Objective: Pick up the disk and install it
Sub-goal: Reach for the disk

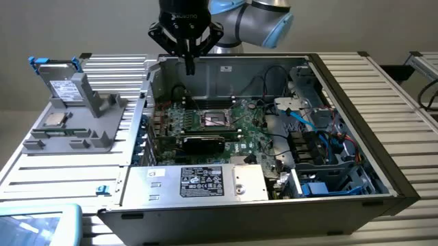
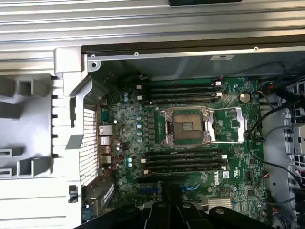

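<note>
**Disk in its stand; gripper closed and empty above the case**

Observed from above: the arm (image 1: 255, 18) comes in at the top centre of the exterior view. Its black gripper (image 1: 190, 65) hangs point-down over the rear wall of the open computer case (image 1: 239, 218). The two fingers are pressed together into one narrow tip. Nothing sits between them, and the tip touches nothing.

The disk (image 1: 60, 84) is in the upper left of the exterior view, outside the case and well apart from the gripper. It stands on edge, slotted upright in a grey fixture (image 1: 102, 138) on the slatted table (image 1: 61, 171). Its white label faces the camera, and blue rail ends show at its top corners. Lower in the frame, a small square silver chip (image 1: 55, 119) lies flat on the same fixture.

Inside the case, the green motherboard (image 1: 236, 136) lies flat with its processor socket (image 1: 217, 119) near the middle of the frame. The wrist view looks straight down on that socket, whose metal cover is swung aside, with dark memory slots on either side of it. A silver box with a black label (image 1: 205, 182) sits at the lower centre of the exterior view. A blue cable (image 1: 301, 117) crosses right of centre. A metal drive cage (image 1: 329, 177) occupies the lower right corner of the case.
</note>
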Controlling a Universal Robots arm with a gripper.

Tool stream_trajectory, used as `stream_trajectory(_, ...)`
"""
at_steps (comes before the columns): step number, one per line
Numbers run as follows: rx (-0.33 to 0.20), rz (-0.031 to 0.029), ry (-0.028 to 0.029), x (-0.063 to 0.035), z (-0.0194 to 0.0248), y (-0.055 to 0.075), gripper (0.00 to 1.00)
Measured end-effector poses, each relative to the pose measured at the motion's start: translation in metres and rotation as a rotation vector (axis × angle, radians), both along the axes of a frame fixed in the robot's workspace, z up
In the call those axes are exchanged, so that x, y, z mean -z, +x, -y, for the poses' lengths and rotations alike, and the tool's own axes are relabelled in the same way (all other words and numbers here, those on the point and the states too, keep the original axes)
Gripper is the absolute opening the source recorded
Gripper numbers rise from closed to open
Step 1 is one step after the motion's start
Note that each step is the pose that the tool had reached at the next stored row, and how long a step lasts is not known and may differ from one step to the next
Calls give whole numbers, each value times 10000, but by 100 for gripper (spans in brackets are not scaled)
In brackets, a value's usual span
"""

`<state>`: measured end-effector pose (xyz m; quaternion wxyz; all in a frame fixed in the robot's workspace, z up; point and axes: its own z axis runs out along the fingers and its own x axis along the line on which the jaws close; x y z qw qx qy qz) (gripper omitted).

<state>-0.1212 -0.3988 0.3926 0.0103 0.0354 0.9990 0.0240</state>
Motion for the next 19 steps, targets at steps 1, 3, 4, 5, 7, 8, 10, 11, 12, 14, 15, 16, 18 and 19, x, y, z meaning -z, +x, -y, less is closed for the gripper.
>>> stream_trajectory(1,0,0,0,0,0,0,11)
stream_trajectory(3,1,1,1,0,0,0,11)
stream_trajectory(4,0,0,0,0,0,0,11)
stream_trajectory(5,0,0,0,0,0,0,11)
stream_trajectory(7,0,0,0,0,0,0,11)
stream_trajectory(8,0,0,0,0,0,0,11)
stream_trajectory(10,0,0,0,0,0,0,11)
stream_trajectory(11,0,1,0,0,0,0,11)
stream_trajectory(12,0,0,0,0,0,0,11)
stream_trajectory(14,1,0,-1,0,0,-7,11)
stream_trajectory(15,2,-1,-1,0,0,-23,11)
stream_trajectory(16,0,-1,-2,-1,0,-58,11)
stream_trajectory(18,1,0,0,0,0,-148,11)
stream_trajectory(19,1,1,0,0,0,-195,11)
